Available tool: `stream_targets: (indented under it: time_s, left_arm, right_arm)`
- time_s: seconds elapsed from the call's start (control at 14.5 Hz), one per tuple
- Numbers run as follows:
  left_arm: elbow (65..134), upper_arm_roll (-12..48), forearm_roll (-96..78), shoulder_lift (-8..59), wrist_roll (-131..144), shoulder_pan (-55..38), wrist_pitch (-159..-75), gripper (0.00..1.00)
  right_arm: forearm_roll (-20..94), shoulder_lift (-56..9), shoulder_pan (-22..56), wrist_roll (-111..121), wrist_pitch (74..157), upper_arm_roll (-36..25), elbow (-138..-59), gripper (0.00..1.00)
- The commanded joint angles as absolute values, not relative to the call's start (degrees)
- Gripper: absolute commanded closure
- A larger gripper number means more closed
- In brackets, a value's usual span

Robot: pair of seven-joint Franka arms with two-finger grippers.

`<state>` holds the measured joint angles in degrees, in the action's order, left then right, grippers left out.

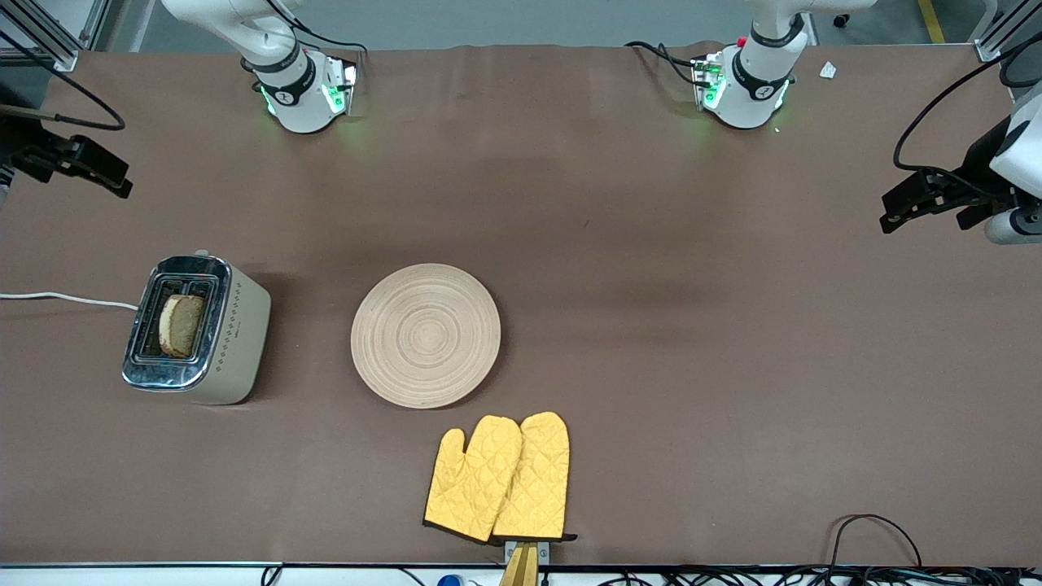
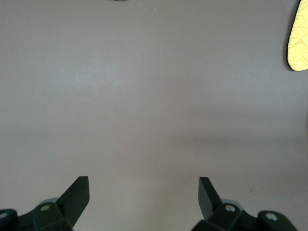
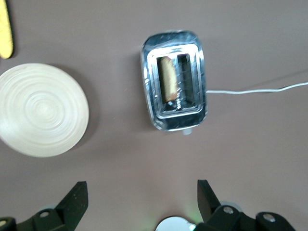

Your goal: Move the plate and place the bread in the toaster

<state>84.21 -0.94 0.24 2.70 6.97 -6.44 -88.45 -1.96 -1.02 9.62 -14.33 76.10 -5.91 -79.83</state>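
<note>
The toaster (image 1: 240,325) stands toward the right arm's end of the table, its chrome top (image 3: 202,82) facing up. The bread (image 1: 181,325) stands upright in one slot (image 3: 167,78). The bare plate (image 1: 426,334) lies flat beside the toaster near the table's middle and also shows in the right wrist view (image 3: 41,109). My right gripper (image 1: 98,169) hangs open and empty high over the table's end past the toaster (image 3: 142,187). My left gripper (image 1: 924,203) hangs open and empty over bare table at the left arm's end (image 2: 143,185).
A pair of yellow oven mitts (image 1: 496,480) lies nearer to the front camera than the plate, by the table's edge; one tip shows in the left wrist view (image 2: 299,38). The toaster's white cord (image 1: 65,299) runs off the right arm's end of the table.
</note>
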Motion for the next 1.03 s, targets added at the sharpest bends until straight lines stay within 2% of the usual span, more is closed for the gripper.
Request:
stream_targets:
  time_s: [0.0,0.21,0.41,0.96]
  left_arm:
    - [83.4,-1.1,-0.1,3.1,6.8,-6.4,-88.5,0.0]
    - [83.4,-1.1,0.0,3.1,6.7,-6.4,-88.8,0.0]
    - [83.4,-1.1,0.0,3.1,6.7,-6.4,-88.8,0.0]
    - [83.3,-1.1,0.3,3.1,7.5,-6.4,-88.8,0.0]
  right_arm:
    - [2.7,1.1,4.8,-10.0,79.4,-5.3,-85.3,0.0]
    - [3.9,1.3,2.6,-7.4,82.1,-5.4,-87.9,0.0]
    - [3.9,3.3,2.1,-7.0,88.4,-5.4,-93.6,0.0]
    - [3.8,3.4,1.5,-5.8,89.2,-5.3,-94.0,0.0]
